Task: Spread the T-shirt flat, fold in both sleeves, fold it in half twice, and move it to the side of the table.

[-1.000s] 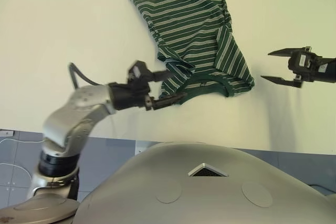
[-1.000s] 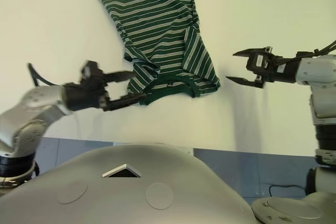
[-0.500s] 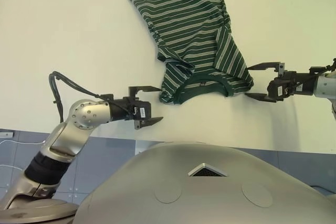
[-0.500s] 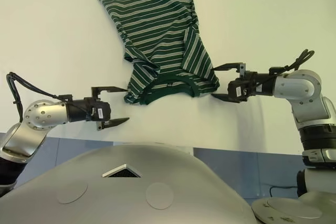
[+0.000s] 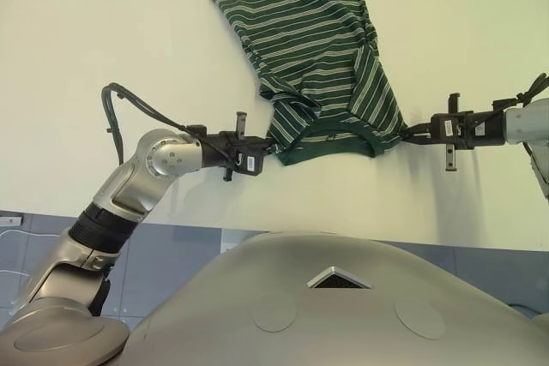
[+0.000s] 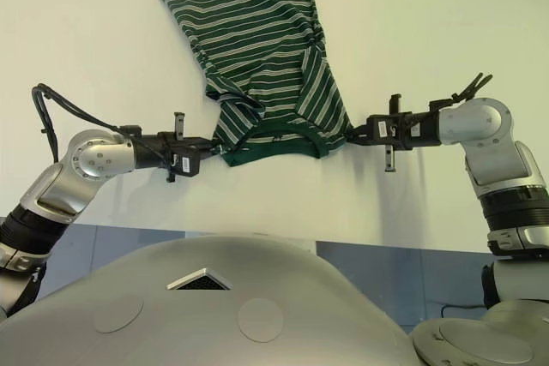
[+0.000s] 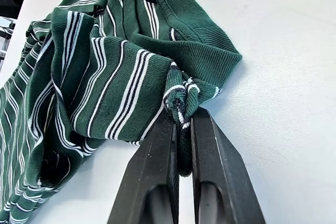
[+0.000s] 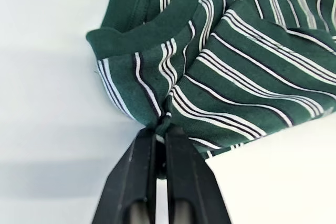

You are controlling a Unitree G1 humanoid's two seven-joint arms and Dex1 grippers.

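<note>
The green striped T-shirt [image 5: 317,57] lies on the pale table [image 5: 103,57], in the upper middle of the head-camera frame. Its hem end is up near the top edge and its ribbed collar [image 7: 199,24] is lower down, on the side nearest the robot. It is mostly flat: the sleeves are folded in over the body, with a striped panel folded across the body on the right side and a crumpled fold on the left just above the collar. The left end effector [image 5: 268,150] comes in from the left of the frame, low over the table. Its two black fingers are pressed together on a pinch of striped fabric at the shirt's left shoulder corner, just beside the collar. From the left wrist camera the cloth looks gathered into a small knot right at the fingertips. The right end effector [image 5: 410,133] comes in from the right of the frame at about the same height. Its fingers are likewise clamped tight on a small tuck of fabric at the right shoulder corner, beside the other end of the collar. The two end effectors point toward each other across the neck of the shirt, with the collar edge running between them just above the bare table.
</note>
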